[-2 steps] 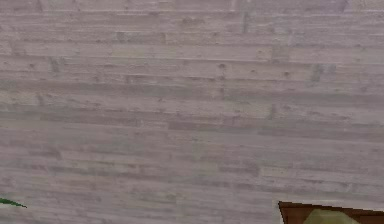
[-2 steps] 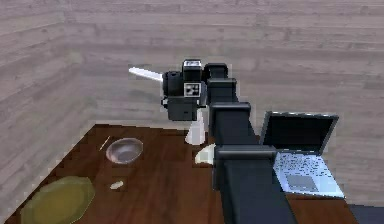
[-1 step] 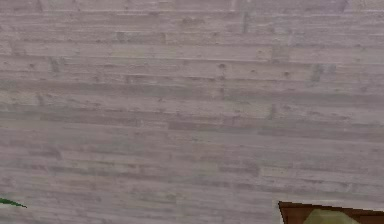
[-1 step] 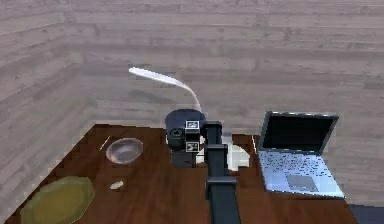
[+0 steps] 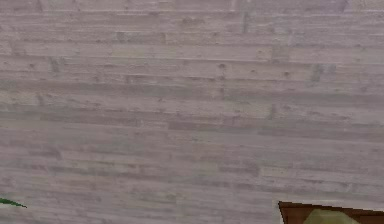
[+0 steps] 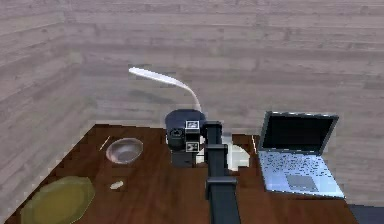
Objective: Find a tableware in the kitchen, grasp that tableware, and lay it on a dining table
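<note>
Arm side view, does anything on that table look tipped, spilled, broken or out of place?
Nothing stands out. On the table the laptop sits open and upright, the lamp stands, and the clear dish and the yellow-green plate lie flat. No spill or breakage shows.

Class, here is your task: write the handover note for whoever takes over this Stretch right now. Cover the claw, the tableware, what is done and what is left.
Claw: over the dark wooden table, at a dark round thing by the white lamp. I cannot tell whether it holds anything.
Tableware: a clear dish and a yellow-green plate lie on the table at the arm side view's left; a laptop stands at its right.
Done: no grasp or placement is confirmed.
Left: confirm a grasp, then lay the tableware on a dining table.
</note>
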